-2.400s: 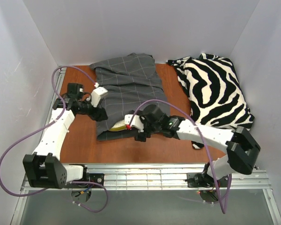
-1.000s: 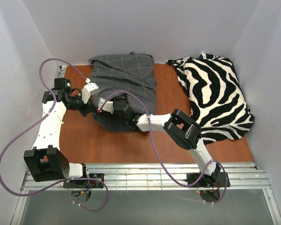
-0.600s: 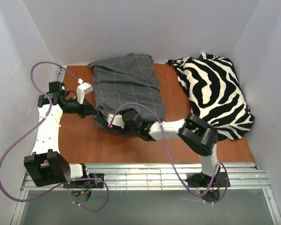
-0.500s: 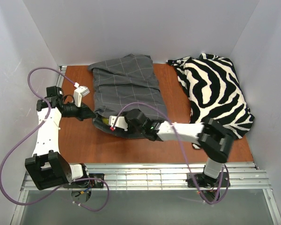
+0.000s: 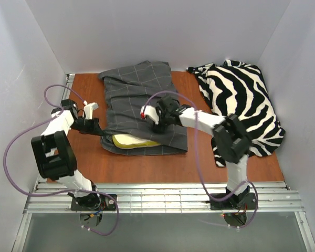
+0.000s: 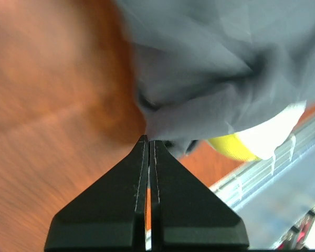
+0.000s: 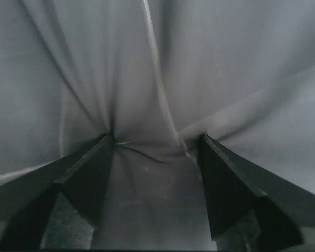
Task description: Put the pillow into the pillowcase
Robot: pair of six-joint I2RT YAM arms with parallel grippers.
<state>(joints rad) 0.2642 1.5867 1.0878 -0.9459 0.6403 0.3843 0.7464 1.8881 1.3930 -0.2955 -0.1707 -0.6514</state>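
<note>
**Bedding lot: condition as found**

- pillowcase (image 5: 142, 102): dark grey cloth with thin light grid lines. Laid lengthwise on the table (image 5: 89, 157), running from the far edge toward the near middle. Wrinkled, with the mouth at the near-left end.
- pillow (image 5: 130, 140): cream face and yellow-green edge showing only at that near-left mouth, resting on the table. Everything else under the grey cloth. In the left wrist view, the yellow edge (image 6: 231, 148) just beyond the bunched hem.
- left gripper (image 5: 98, 130): low over the table at the near-left corner of the pillowcase. Jaws pressed together, with a pinch of grey hem drawn to a point at the fingertips (image 6: 140, 155).
- right gripper (image 5: 156, 119): on top of the pillowcase, about mid-length. Jaws standing well apart, both fingertips (image 7: 97, 157) down on the cloth. A small pucker of fabric between them, nothing clamped.
- zebra-striped fabric (image 5: 241, 102): black and white, heaped at the far-right part of the table, just beside the pillowcase. Near-left edge crossed by the right arm.
- purple cable (image 5: 21, 142): looped out from the left arm; a second one arched over the right arm.
</note>
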